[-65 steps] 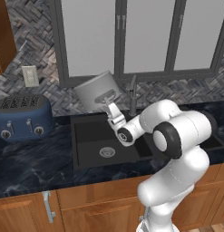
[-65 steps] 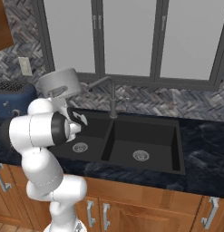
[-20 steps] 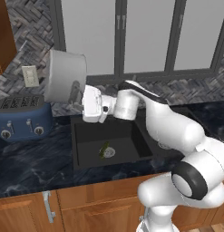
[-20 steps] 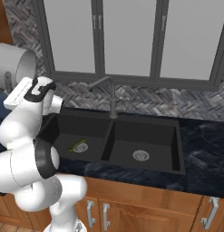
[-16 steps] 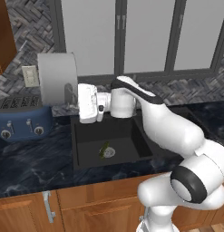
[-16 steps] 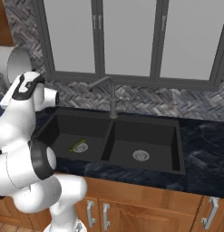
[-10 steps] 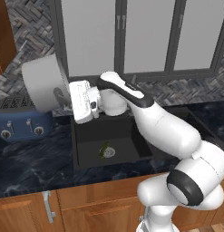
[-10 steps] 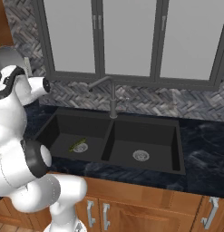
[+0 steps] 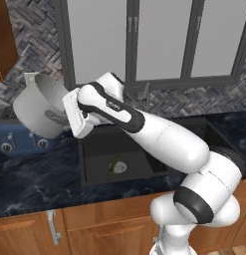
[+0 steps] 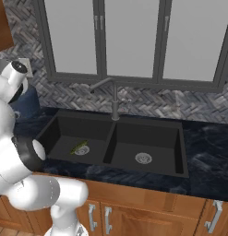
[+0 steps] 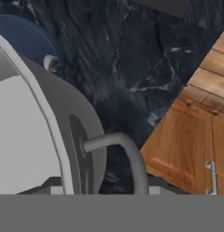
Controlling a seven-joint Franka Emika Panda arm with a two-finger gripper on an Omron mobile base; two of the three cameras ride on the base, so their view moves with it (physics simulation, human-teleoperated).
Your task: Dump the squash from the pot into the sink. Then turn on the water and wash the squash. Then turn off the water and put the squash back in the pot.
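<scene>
Black-marbled counter (image 9: 40, 182) – claw (image 9: 64, 117) clamped on the pot (image 9: 37, 109) beside the sink (image 10: 115, 143).

The white arm reaches far out to its left, held up high. Its gripper (image 9: 64, 117) is closed on the pot (image 9: 39, 105).

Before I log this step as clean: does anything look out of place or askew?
Only the pot: the gripper holds it tilted in the air above the blue toaster. The squash lies in the sink by the drain. No spill.
</scene>
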